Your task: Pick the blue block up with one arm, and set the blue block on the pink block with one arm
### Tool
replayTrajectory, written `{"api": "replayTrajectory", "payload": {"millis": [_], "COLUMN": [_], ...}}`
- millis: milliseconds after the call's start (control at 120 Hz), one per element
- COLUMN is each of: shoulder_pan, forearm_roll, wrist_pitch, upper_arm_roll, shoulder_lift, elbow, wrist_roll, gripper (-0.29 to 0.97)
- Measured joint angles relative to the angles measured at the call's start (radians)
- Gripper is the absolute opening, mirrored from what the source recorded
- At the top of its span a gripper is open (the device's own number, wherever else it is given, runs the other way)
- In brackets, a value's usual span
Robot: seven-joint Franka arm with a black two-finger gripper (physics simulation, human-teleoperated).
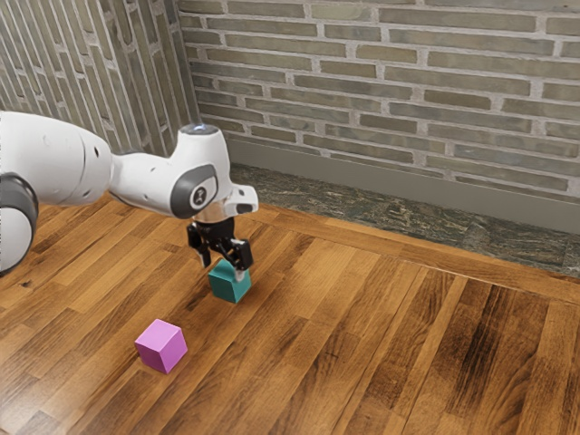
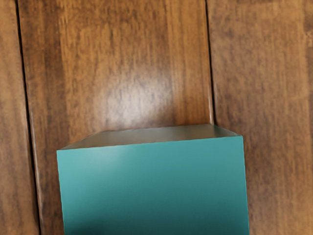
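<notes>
**Clerk:** State of the gripper?

**Inspector:** The gripper (image 1: pixel 224 263) has its two black fingers spread apart about the top of the blue block (image 1: pixel 229 285), not yet pinching it; I judge the grip open.

**Clerk:** And the block's position?

**Inspector:** Directly under the hand, over the wooden surface (image 1: pixel 390 344); in the wrist view the blue block (image 2: pixel 151 188) lies close beneath the camera, with bare planks beyond it; its base rests on the surface.

**Clerk:** The target?

**Inspector:** The pink block (image 1: pixel 161 345) rests on the surface, apart from the blue one, nearer the camera and toward the exterior view's left; nothing lies on it, and nothing lies between the two.

**Clerk:** Risks from here?

**Inspector:** Three noted. First, the fingers are still high on the block; if closed here, so shallow a grip could let it rotate or slip during the carry. Second, a transfer made too low would drive the blue block's lower edge into the pink one and push it out of position. Third, the pink top looks about as small as the blue base; a release off centre, or with the corners out of line, could leave the blue block overhanging and tipping off; dropping it from a height would make that worse.
</notes>
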Motion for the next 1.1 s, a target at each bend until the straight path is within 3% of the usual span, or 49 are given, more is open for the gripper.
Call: {"api": "replayTrajectory", "payload": {"millis": [550, 1100], "shoulder_pan": [0.003, 0.011], "forearm_roll": [-0.002, -0.005], "wrist_pitch": [0.003, 0.01], "upper_arm_roll": [0.0, -0.001], "shoulder_lift": [0.081, 0.083], "elbow": [0.058, 0.062], "wrist_roll": [-0.001, -0.002], "gripper": [0.68, 0.45]}}
